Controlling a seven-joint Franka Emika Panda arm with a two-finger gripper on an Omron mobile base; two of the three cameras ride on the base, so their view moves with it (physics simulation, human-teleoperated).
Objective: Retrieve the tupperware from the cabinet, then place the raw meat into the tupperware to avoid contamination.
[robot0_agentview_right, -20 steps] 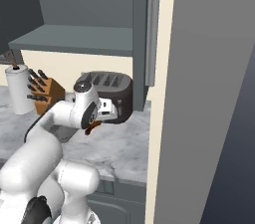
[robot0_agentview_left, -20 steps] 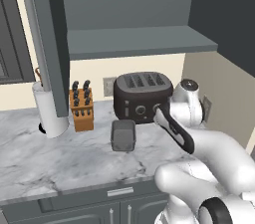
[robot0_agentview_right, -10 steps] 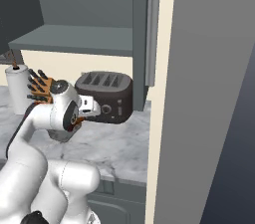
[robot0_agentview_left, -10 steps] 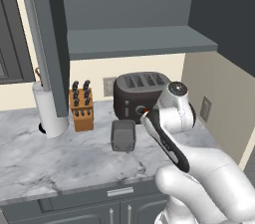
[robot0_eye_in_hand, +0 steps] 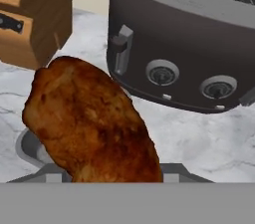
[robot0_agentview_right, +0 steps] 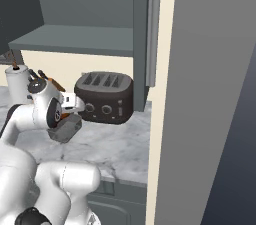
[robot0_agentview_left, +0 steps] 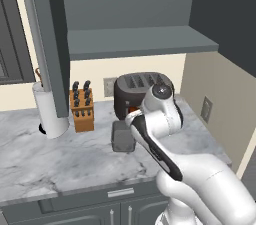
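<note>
The raw meat (robot0_eye_in_hand: 89, 123), a reddish-brown drumstick-shaped piece, hangs close to the hand camera between the finger tips. My gripper (robot0_agentview_left: 132, 115) is shut on it, just above the tupperware (robot0_agentview_left: 122, 136). A sliver of the meat (robot0_agentview_right: 59, 115) shows orange under the wrist. The small dark-grey tupperware (robot0_agentview_right: 67, 128) stands on the marble counter in front of the toaster, and its rim (robot0_eye_in_hand: 29, 149) curves below the meat. The cabinet (robot0_agentview_left: 140, 41) above stands open, with a bare grey shelf.
A black four-slot toaster (robot0_agentview_left: 140, 91) sits right behind the tupperware. A wooden knife block (robot0_agentview_left: 81, 109) and a white paper towel roll (robot0_agentview_left: 49, 111) stand to the left. The open cabinet door (robot0_agentview_left: 50, 39) hangs over them. A tall wall panel (robot0_agentview_right: 210, 94) closes the right.
The arm has swung left from beside the toaster's right end, carrying the raw meat to a spot over the tupperware. The tupperware and toaster have stayed put.
</note>
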